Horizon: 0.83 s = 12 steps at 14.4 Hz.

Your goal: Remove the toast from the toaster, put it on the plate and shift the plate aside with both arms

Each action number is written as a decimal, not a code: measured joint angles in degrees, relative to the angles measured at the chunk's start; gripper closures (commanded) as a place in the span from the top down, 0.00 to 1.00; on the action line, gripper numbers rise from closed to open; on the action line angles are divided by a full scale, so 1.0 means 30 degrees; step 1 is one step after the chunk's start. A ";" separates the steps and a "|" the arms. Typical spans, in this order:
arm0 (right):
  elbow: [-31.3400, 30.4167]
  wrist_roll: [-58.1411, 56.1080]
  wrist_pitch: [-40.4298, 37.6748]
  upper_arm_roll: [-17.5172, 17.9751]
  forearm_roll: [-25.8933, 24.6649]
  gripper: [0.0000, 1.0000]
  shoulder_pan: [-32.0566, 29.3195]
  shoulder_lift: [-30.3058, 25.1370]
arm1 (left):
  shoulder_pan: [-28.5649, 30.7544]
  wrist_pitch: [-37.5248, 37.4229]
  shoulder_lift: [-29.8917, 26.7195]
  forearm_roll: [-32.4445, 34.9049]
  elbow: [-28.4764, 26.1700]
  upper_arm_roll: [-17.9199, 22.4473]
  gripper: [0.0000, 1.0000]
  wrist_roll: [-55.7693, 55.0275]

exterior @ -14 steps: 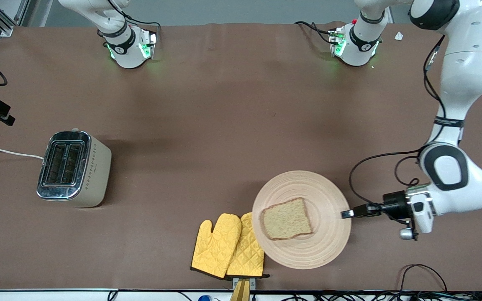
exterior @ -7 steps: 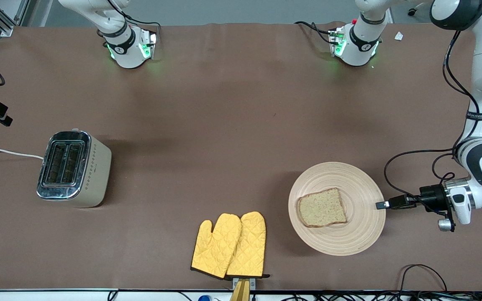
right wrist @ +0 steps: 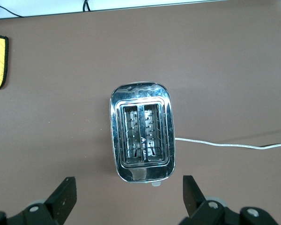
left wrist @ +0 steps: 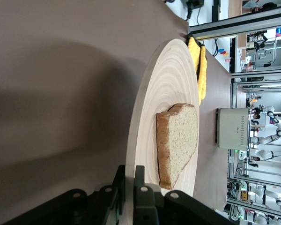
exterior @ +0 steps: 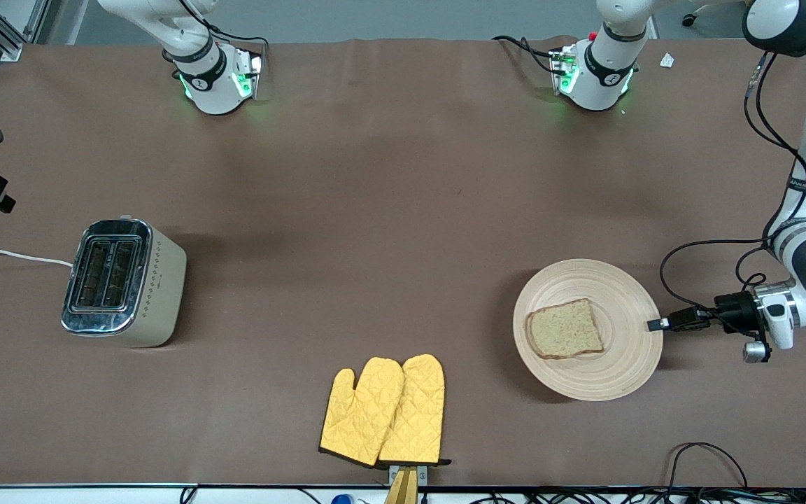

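The round pale wooden plate (exterior: 620, 287) is near the left arm's end of the table, with the toast (exterior: 564, 330) lying flat on it. My left gripper (exterior: 657, 325) is shut on the plate's rim at the edge toward the left arm's end. In the left wrist view the fingers clamp the rim (left wrist: 130, 171), with the plate (left wrist: 164, 79) and toast (left wrist: 178, 140) just past them. The plate casts a wide shadow on the table. My right gripper (right wrist: 127, 183) is open and empty, high over the toaster (right wrist: 141, 131); its fingers show at the left edge of the front view.
The toaster (exterior: 123, 282) stands at the right arm's end with empty slots and a white cord (exterior: 11, 255). Two yellow oven mitts (exterior: 383, 410) lie near the table's front edge, apart from the plate. Black cables lie by the left arm.
My left gripper has carried the plate with the toast off the mitts, toward the left arm's end and a little farther from the front camera.
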 measured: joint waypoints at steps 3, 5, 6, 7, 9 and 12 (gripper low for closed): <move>0.0000 -0.0003 0.0008 0.0016 0.0000 1.00 0.0000 0.0000 | 0.1044 -0.0027 0.0517 0.0832 -0.0010 0.0105 0.01 0.0540; 0.0000 -0.0004 0.0026 0.0017 0.0000 1.00 0.0000 0.0000 | 0.1485 -0.0116 0.0632 0.1014 -0.0016 0.0134 0.02 0.0695; 0.0000 -0.0004 0.0051 0.0020 0.0000 1.00 0.0000 0.0000 | 0.1643 -0.0214 0.0705 0.1353 -0.0022 0.0138 0.06 0.0695; 0.0000 -0.0004 0.0114 0.0021 0.0000 1.00 0.0000 0.0000 | 0.1789 -0.0275 0.0830 0.1736 -0.0030 0.0150 0.16 0.0695; 0.0000 -0.0004 0.0234 0.0020 0.0000 1.00 0.0000 0.0000 | 0.2035 -0.0451 0.1127 0.2010 -0.0031 0.0145 0.59 0.0714; 0.0000 -0.0004 0.0271 0.0018 0.0000 1.00 -0.0001 0.0000 | 0.2079 -0.0511 0.1210 0.3041 0.0032 0.0083 1.00 0.0730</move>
